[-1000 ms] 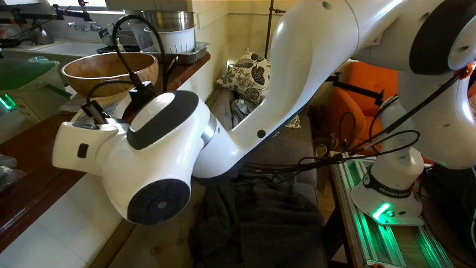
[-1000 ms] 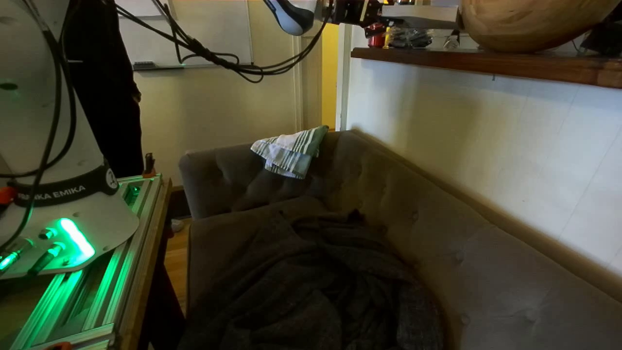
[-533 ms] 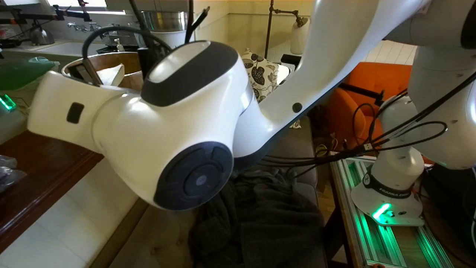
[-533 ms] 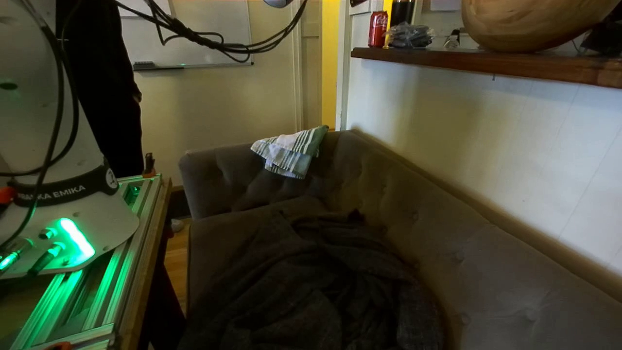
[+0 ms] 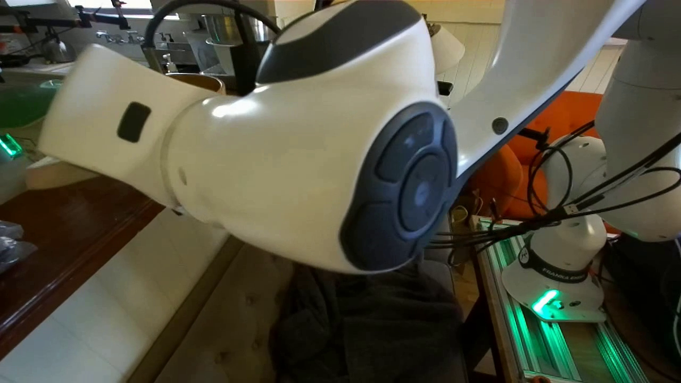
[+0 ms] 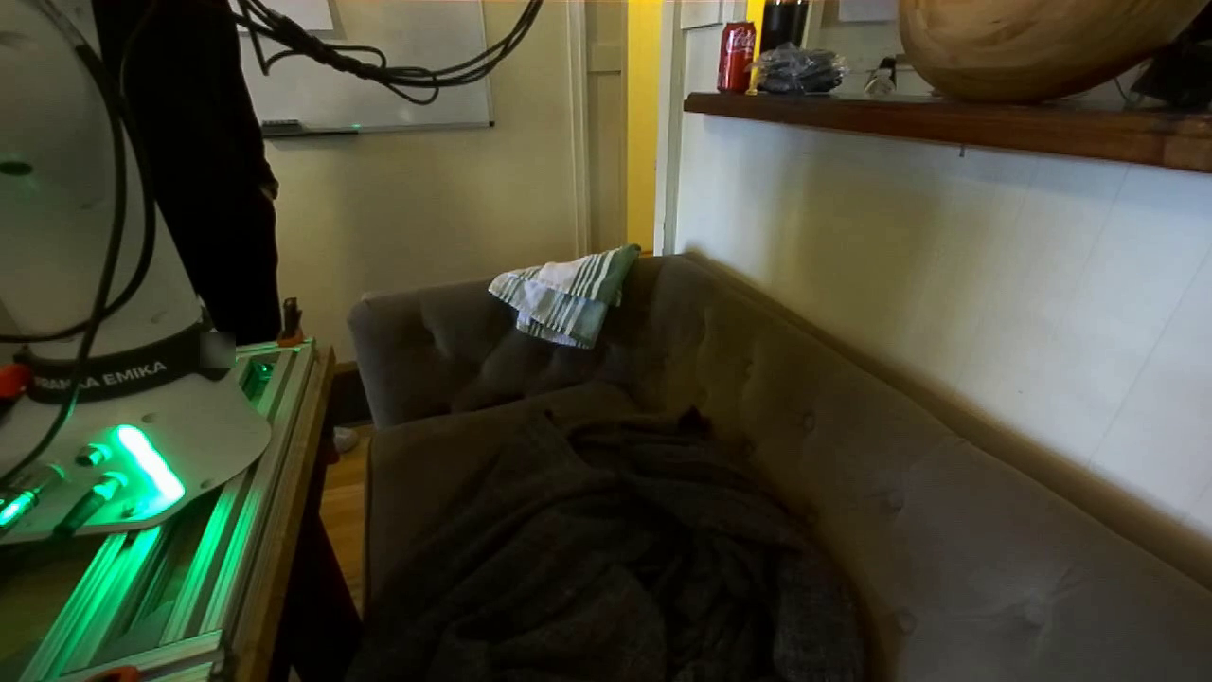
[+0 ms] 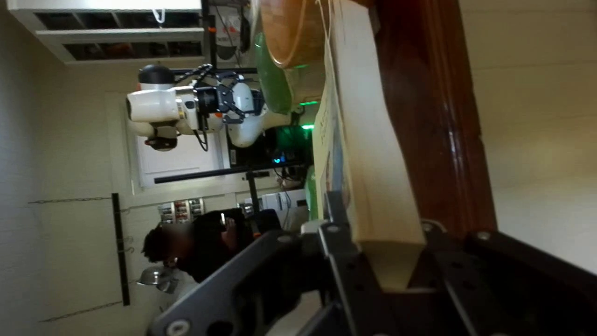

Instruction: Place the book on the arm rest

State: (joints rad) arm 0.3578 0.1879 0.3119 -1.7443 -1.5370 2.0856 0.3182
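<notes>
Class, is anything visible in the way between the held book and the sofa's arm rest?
At the goal, yes: in an exterior view, a green-and-white striped towel drapes over part of the sofa's arm rest. The fingers hold the book; no picture shows the full route.

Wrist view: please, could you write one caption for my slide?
Gripper holds the book; wooden bowl and brown counter show behind it.

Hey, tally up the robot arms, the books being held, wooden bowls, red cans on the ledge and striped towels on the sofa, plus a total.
Near robot arm and far robot arm: 2
Book: 1
Wooden bowl: 1
Red can: 1
Striped towel: 1
Total: 6
</notes>
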